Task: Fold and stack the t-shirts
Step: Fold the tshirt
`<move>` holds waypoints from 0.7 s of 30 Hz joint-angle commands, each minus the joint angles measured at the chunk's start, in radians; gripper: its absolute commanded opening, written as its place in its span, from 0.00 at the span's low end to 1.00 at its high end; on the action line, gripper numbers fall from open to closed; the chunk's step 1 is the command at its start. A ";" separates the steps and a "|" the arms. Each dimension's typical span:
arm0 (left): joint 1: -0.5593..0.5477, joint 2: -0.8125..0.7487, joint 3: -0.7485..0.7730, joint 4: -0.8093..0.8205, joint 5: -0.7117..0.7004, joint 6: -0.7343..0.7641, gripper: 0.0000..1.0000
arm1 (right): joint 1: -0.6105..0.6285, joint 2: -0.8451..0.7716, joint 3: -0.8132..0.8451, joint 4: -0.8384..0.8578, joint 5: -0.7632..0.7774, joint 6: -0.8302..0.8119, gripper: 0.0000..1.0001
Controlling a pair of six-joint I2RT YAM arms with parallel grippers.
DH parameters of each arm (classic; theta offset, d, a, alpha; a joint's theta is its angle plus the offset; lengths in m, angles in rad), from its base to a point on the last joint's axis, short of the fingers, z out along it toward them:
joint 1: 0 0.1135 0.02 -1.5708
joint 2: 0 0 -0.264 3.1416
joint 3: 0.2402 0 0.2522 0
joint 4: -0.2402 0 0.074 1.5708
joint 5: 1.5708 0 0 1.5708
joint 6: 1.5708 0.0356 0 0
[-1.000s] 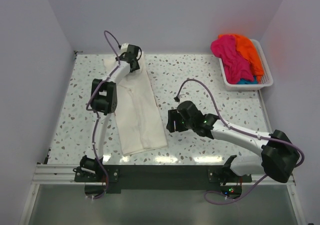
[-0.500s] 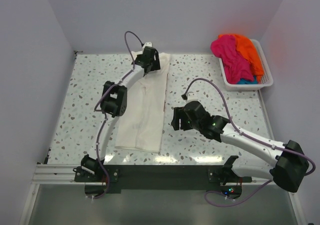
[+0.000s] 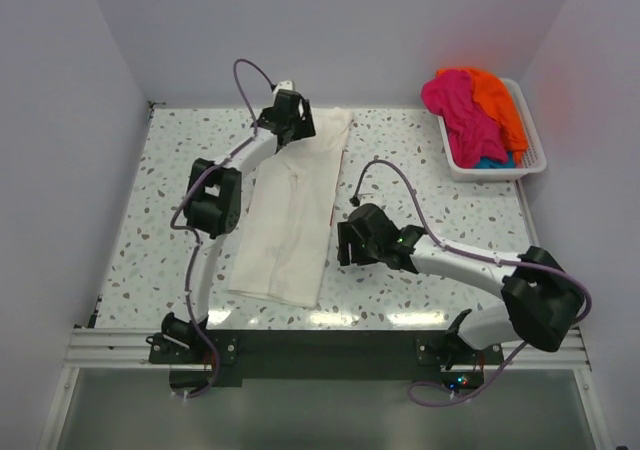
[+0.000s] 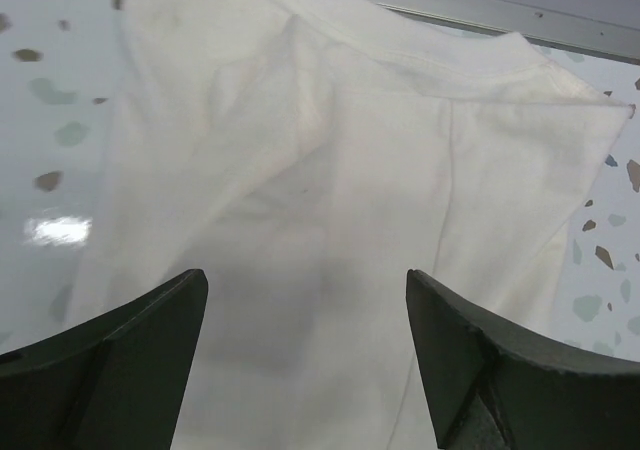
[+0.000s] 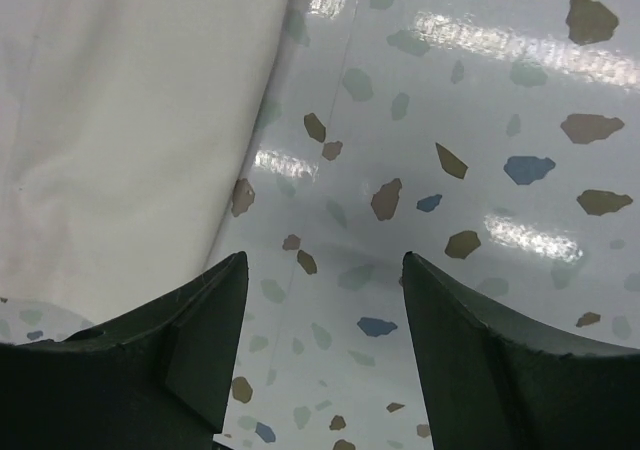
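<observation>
The cream-white t-shirt [image 3: 290, 210] lies folded into a long strip on the table, running from the back middle to the near left. My left gripper [image 3: 283, 120] is open over its far end; the left wrist view shows cloth [image 4: 330, 170] below the spread jaws. My right gripper [image 3: 345, 242] is open just right of the strip's long edge, over bare table; the shirt's edge [image 5: 130, 120] shows at the left of the right wrist view. Magenta-pink [image 3: 458, 110], orange [image 3: 497, 102] and teal [image 3: 492, 163] t-shirts are piled in the basket.
The white slatted basket [image 3: 533, 150] stands at the back right corner. The speckled table [image 3: 420, 160] has a metal rail along its near edge [image 3: 330, 345]. Walls close in the left, back and right.
The shirt's far end was carried right and laid down, so the strip now slants from back middle to near left. My left gripper has let go and is open. My right gripper stayed nearly in place.
</observation>
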 commanded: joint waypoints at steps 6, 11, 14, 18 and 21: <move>0.017 -0.656 -0.728 0.039 -0.253 -0.148 0.79 | 0.040 0.179 0.097 0.146 -0.039 0.095 0.63; 0.017 -0.984 -1.082 -0.050 -0.343 -0.311 0.73 | 0.103 0.176 0.048 0.177 -0.019 0.170 0.63; 0.013 -1.175 -1.289 -0.070 -0.343 -0.384 0.69 | 0.105 0.208 0.078 0.157 0.027 0.182 0.63; -0.012 -1.344 -1.474 -0.088 -0.349 -0.412 0.66 | 0.102 0.284 0.146 0.120 0.088 0.170 0.63; -0.026 -1.410 -1.515 -0.143 -0.359 -0.423 0.66 | 0.102 0.350 0.199 0.093 0.107 0.158 0.58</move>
